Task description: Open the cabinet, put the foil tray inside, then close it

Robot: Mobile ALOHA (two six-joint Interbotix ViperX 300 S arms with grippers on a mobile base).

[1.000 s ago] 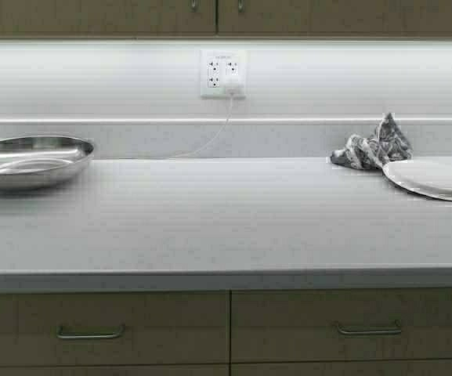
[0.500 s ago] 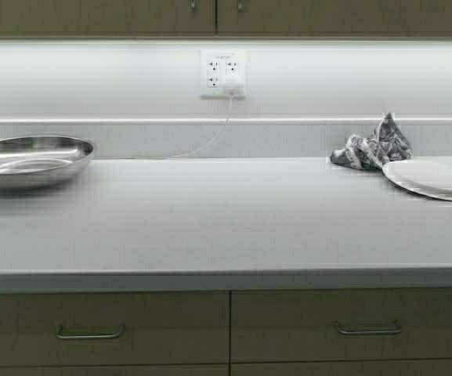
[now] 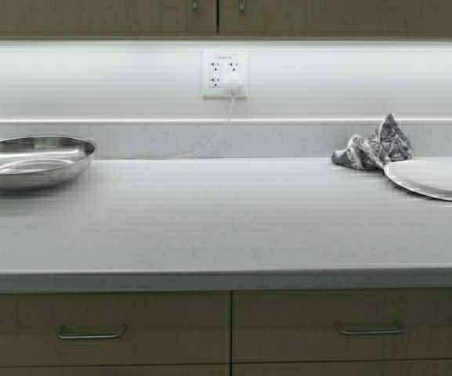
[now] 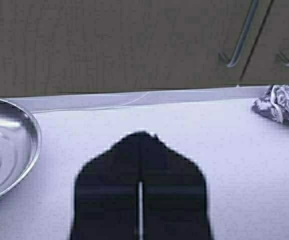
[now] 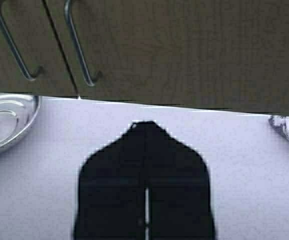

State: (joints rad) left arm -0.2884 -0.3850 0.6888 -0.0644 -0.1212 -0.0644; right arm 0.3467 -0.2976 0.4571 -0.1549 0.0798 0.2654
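The cabinet (image 3: 131, 16) shows only as the lower edge of its two tan doors at the top of the high view, both shut. Its slim silver handles (image 4: 239, 45) show in the left wrist view and also in the right wrist view (image 5: 16, 50). The foil tray is out of view in every frame. My left gripper (image 4: 141, 134) is shut and empty, held high, up at the level of the cabinet doors. My right gripper (image 5: 145, 122) is shut and empty over the counter. Both arms sit at the bottom corners of the high view.
A round steel bowl (image 3: 31, 159) stands at the counter's left. A patterned cloth (image 3: 373, 146) and a flat white plate (image 3: 433, 178) lie at the right. A wall outlet (image 3: 225, 74) has a white cable hanging from it. Drawers with handles (image 3: 92, 334) run below the counter.
The whole scene has shifted a few pixels to the right in the high view, so the robot has moved slightly. Nothing on the counter has been touched.
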